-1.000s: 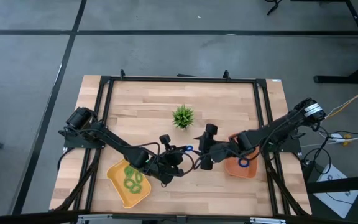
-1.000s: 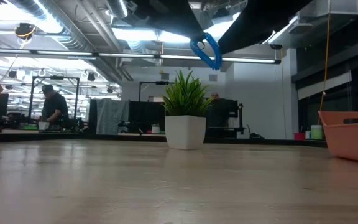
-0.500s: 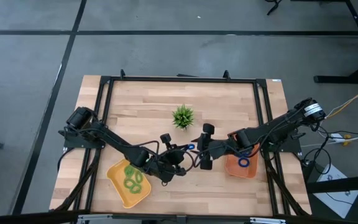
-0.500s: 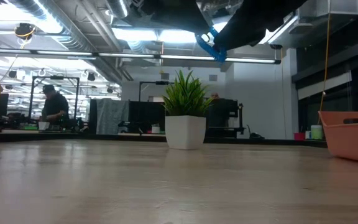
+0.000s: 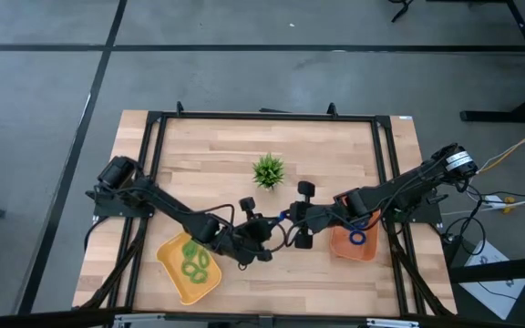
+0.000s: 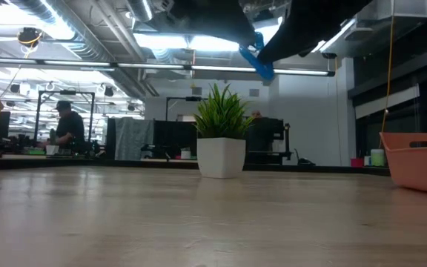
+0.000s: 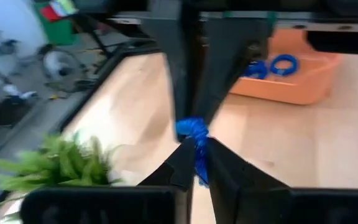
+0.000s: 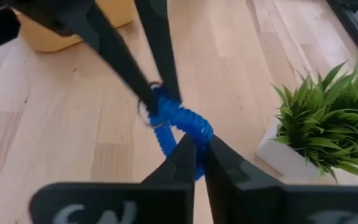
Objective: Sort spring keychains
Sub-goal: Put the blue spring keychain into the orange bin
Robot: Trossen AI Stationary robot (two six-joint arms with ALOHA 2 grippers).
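Note:
A blue spring keychain point(image 5: 283, 218) hangs in the air over the table's middle, in front of the plant in the low view point(image 6: 258, 61). My left gripper point(image 5: 276, 222) reaches it from the left and is shut on it. My right gripper point(image 5: 291, 218) reaches it from the right and is also shut on it. Green keychains point(image 5: 192, 262) lie in the yellow tray point(image 5: 173, 275) at the near left. Blue keychains point(image 5: 357, 237) lie in the orange tray point(image 5: 343, 248) at the right. My left gripper pinches one end of the blue coil point(image 8: 159, 101) between its two fingertips, beside a small metal ring. The fingers come from the table's left. The keychain is clear of the table. My right gripper pinches the coil's other end point(image 8: 196, 138) between its two fingertips, coming from the table's right. The coil stretches between the two grippers, lifted well above the wood.
A small potted plant point(image 5: 268, 169) in a white pot stands just behind the grippers. A black frame point(image 5: 153, 164) borders the wooden top. People and desks show in the room beyond the table's far edge.
My right gripper has stayed at the blue keychain and taken hold of it. My left gripper has kept its hold and edged slightly right. The keychain has stayed up in the air.

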